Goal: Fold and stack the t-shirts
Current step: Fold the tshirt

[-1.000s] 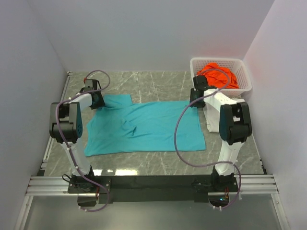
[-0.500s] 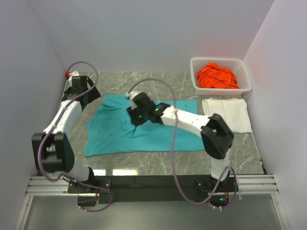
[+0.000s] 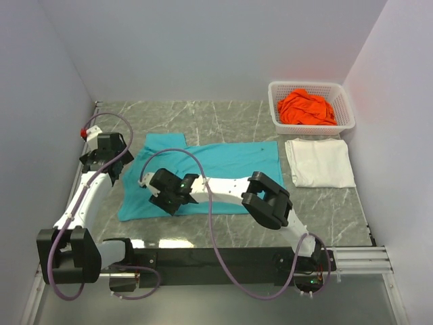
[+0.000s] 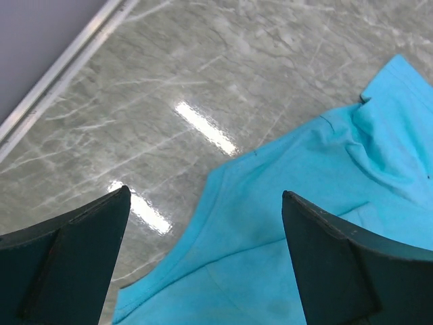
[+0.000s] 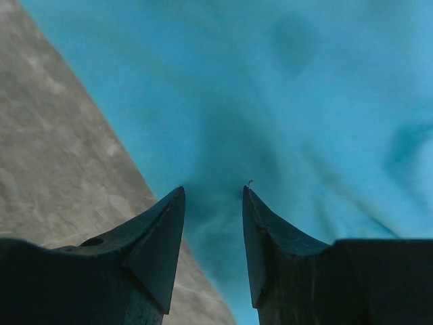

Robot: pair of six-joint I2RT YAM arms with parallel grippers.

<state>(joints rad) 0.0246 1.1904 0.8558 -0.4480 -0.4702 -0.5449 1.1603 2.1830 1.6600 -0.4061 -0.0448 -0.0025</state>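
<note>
A teal t-shirt (image 3: 226,162) lies spread flat in the middle of the table. My left gripper (image 3: 111,166) hovers open just off its left edge, beside the sleeve; in the left wrist view its wide-spread jaws (image 4: 205,193) frame the teal t-shirt (image 4: 304,223) hem. My right gripper (image 3: 157,193) reaches across to the shirt's near-left part, jaws a little apart above the teal t-shirt (image 5: 270,101), holding nothing. A white t-shirt (image 3: 319,162) lies folded at the right. An orange t-shirt (image 3: 308,108) sits bunched in the basket.
The white lattice basket (image 3: 345,95) stands at the back right corner. Walls close in the table on the left, back and right. A metal rail (image 4: 61,74) runs along the left table edge. The right arm's elbow (image 3: 267,200) hangs over the shirt's near hem.
The left gripper opened wide and drew back toward the near left. The right arm swept from the shirt's right side across to its near-left part. The cloth lies much as before.
</note>
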